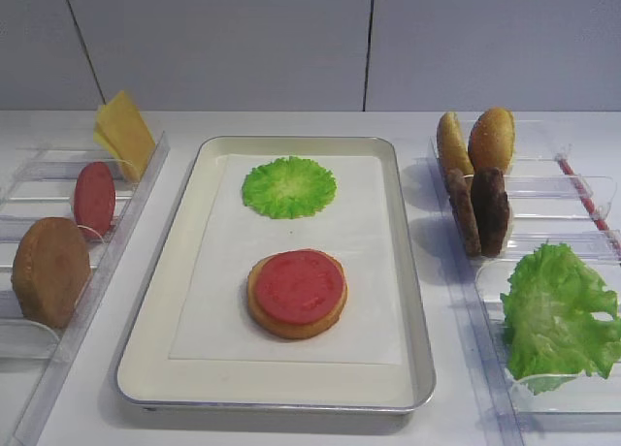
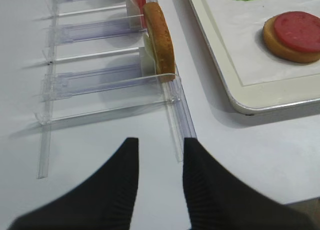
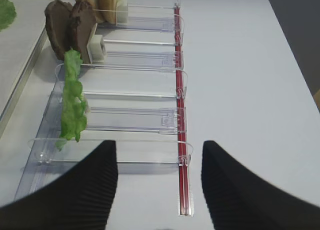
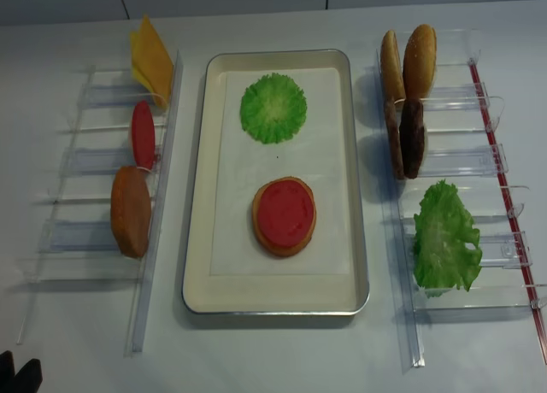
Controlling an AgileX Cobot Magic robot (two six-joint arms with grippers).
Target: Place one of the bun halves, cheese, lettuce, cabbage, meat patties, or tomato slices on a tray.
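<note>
table (image 1: pixel 291 431): white; carries the tray and a clear plastic rack on each side of it.
tray (image 1: pixel 412 301): in the middle of the table; on its paper liner lie a round green cabbage leaf (image 1: pixel 288 186) at the far end and one bun half (image 1: pixel 296 318) nearer the front with a tomato slice (image 1: pixel 299 286) flat on top.
left rack (image 4: pixel 158 205): holds cheese (image 1: pixel 124 131), a second tomato slice (image 1: pixel 94 198) and a bun half (image 1: pixel 49 270), each standing on edge.
right rack (image 4: pixel 453 167): holds two upright bun halves (image 1: pixel 477 140), two meat patties (image 1: pixel 478 209) and a lettuce leaf (image 1: pixel 560 315).
left tool (image 2: pixel 159 182): jaws partly open, nothing between them; low over bare table just in front of the left rack's near end.
right tool (image 3: pixel 159 182): jaws partly open and empty, short of the right rack's front.
risk, rack: the racks look light; a finger catching a divider would likely drag the whole rack and tip the pieces standing in it.
risk, thin pieces: an on-edge slice gripped off-centre may swing or slip out before reaching the tray.
risk, stack: a piece dropped off-centre on the tomato could slide off the bun.
hard to make out: both arms are missing from the front overhead view; the second overhead view shows only a dark tip at its bottom-left corner. How many cheese slices stand together cannot be counted.
</note>
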